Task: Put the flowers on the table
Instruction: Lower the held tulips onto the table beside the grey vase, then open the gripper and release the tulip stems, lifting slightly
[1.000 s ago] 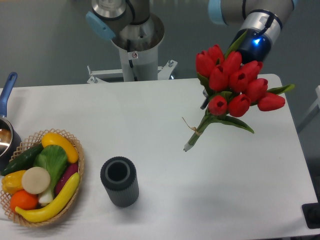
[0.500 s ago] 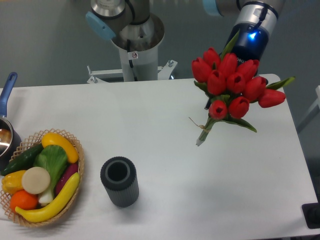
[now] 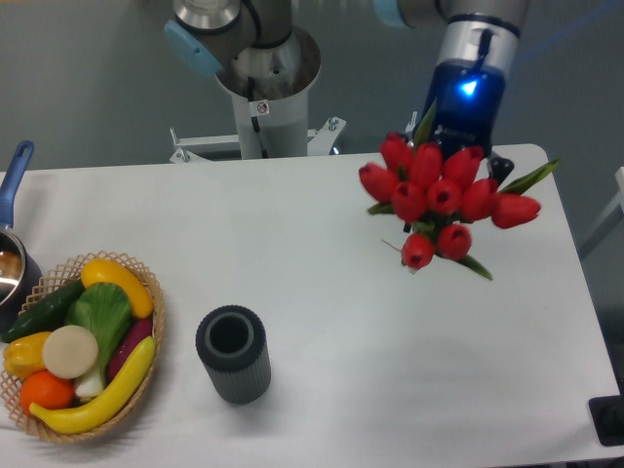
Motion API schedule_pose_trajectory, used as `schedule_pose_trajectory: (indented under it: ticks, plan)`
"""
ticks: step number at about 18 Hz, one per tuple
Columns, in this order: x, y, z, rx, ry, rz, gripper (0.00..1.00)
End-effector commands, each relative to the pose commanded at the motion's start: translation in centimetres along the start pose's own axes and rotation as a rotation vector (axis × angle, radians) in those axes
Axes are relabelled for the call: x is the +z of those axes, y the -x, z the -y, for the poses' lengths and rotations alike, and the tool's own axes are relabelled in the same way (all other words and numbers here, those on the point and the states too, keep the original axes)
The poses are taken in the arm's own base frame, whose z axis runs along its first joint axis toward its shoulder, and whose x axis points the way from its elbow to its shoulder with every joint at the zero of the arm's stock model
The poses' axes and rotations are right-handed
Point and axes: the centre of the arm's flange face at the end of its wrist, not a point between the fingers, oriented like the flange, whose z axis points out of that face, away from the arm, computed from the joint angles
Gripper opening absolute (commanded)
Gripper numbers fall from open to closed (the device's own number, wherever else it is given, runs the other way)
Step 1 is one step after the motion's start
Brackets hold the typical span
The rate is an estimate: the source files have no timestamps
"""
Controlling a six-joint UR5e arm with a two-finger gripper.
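The flowers point(image 3: 441, 196), a bunch of red tulips with green leaves, hang above the right part of the white table point(image 3: 292, 224). The blossoms face the camera and hide most of the stems; only a short stem tip and string show at the bunch's lower left. My gripper point(image 3: 458, 161) comes down from above behind the blossoms, its blue-lit wrist just over them. It is shut on the flowers. Its fingers are mostly hidden by the tulips; one dark fingertip point(image 3: 499, 166) shows at the bunch's upper right.
A dark grey ribbed cylinder vase point(image 3: 233, 354) stands upright at front centre-left. A wicker basket point(image 3: 156, 304) of vegetables sits at the front left, with a pot point(image 3: 10, 268) with a blue handle behind it. The arm's base point(image 3: 261, 83) stands behind the table's far edge.
The wrist has turned but is still well tilted over the bunch. The flowers turned from slanting to facing the camera, so the stems that showed at lower left are now mostly hidden.
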Motion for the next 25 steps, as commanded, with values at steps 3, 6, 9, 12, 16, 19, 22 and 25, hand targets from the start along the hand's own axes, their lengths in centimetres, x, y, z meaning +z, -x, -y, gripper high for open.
schedule_pose_trajectory:
  ticks: [3,6,9,12,16,19,22,25]
  plan:
    - [1.4,-0.9,-0.2,0.044,0.087,0.019,0.45]
    - [2.5,-1.6,-1.2,0.111,0.150,0.016,0.45]
    - [4.7,-2.5,-2.3,0.187,0.256,-0.010,0.45]
    - [7.9,-3.7,-3.8,0.299,0.448,-0.039,0.45]
    - [11.1,-4.9,-4.0,0.357,0.615,-0.076,0.45]
    - [12.7,-5.0,-4.6,0.361,0.638,-0.101,0.45]
    - [14.5,-4.8,-5.5,0.357,0.654,-0.120,0.45]
    - [15.2,-5.0,-5.6,0.360,0.658,-0.134,0.45]
